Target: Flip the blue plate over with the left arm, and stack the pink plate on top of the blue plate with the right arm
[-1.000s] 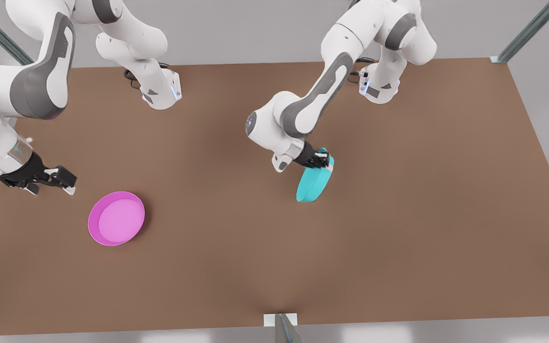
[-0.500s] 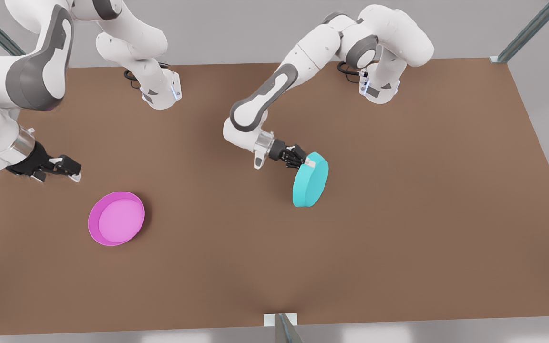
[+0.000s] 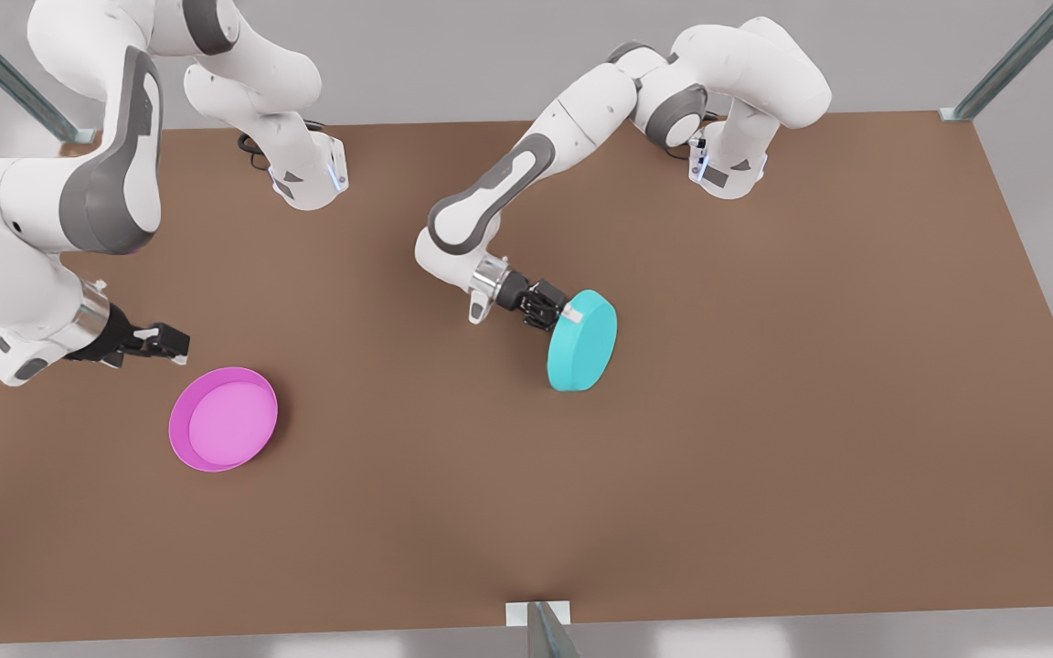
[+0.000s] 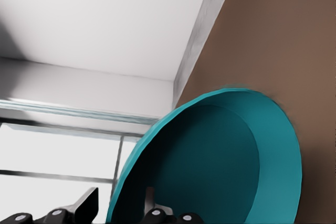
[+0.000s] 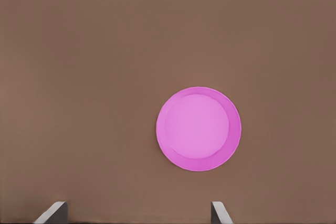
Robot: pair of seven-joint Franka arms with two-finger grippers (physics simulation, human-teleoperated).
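Holding the blue plate [image 3: 583, 340] by its upper rim, the left gripper [image 3: 556, 311] has its two fingers clamped across that rim, one on the hollow side and one on the back. The plate stands tilted on edge near the middle of the brown table [image 3: 764, 439]. Its lowest edge seems to be at or just above the tabletop; contact cannot be told. In the front view its flat base faces the camera, and in the left wrist view the hollow inside [image 4: 220, 166] faces back toward the wrist. The plate hangs below the gripper and on the front view's right of it, so finishing the flip likely means tipping it over toward the front view's left until the rim faces down.

The pink plate [image 3: 223, 419] lies flat and hollow side up toward the front view's left, well apart from the blue one. The right gripper [image 3: 172, 344] hovers near it, above and slightly toward the front view's left, fingers parted and holding nothing. In the right wrist view the pink plate [image 5: 198, 128] lies ahead of the two fingertips [image 5: 220, 212]. The right arm is much the nearer to it.
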